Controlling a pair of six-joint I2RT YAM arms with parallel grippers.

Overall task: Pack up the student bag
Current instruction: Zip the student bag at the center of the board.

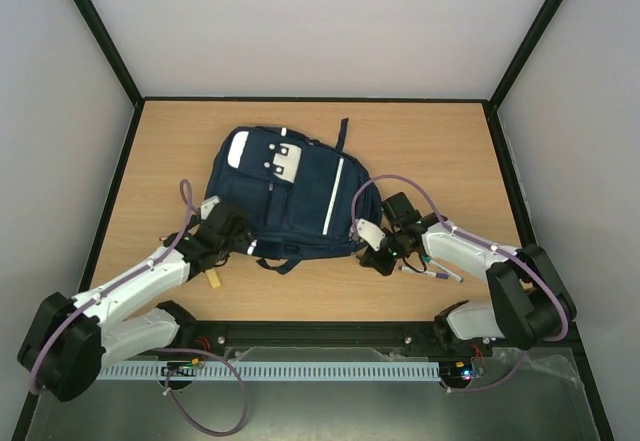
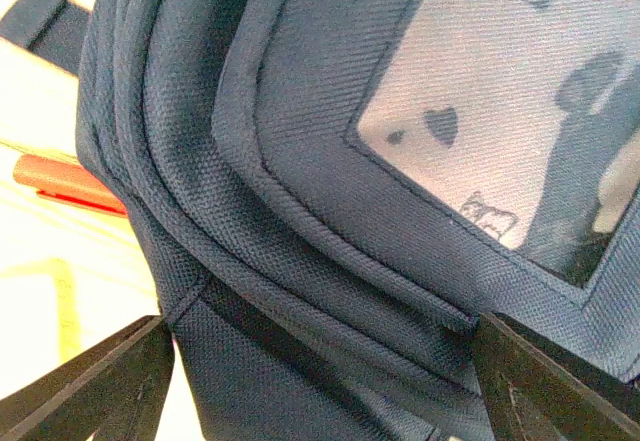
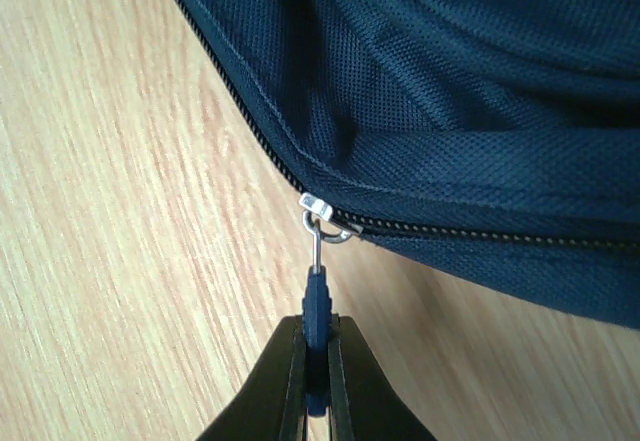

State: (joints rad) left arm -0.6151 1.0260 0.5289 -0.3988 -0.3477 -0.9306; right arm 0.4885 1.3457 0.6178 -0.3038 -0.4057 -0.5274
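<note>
The student bag (image 1: 290,196), navy with white stripes, lies flat in the middle of the table. My left gripper (image 1: 235,236) is at its lower left corner. In the left wrist view that gripper (image 2: 325,386) is open, its fingers (image 2: 100,391) spread wide. Folds of bag fabric (image 2: 300,261) fill the gap between them without being pinched. My right gripper (image 1: 372,251) is at the bag's lower right edge. In the right wrist view it (image 3: 316,361) is shut on the blue zipper pull (image 3: 316,306), which hangs from the metal slider (image 3: 330,216) on the zip line.
Pens (image 1: 435,271) lie on the wood beside the right arm. A small yellowish item (image 1: 213,279) lies near the left arm. An orange-red pen (image 2: 70,183) lies beside the bag in the left wrist view. Black-framed walls (image 1: 120,161) enclose the table.
</note>
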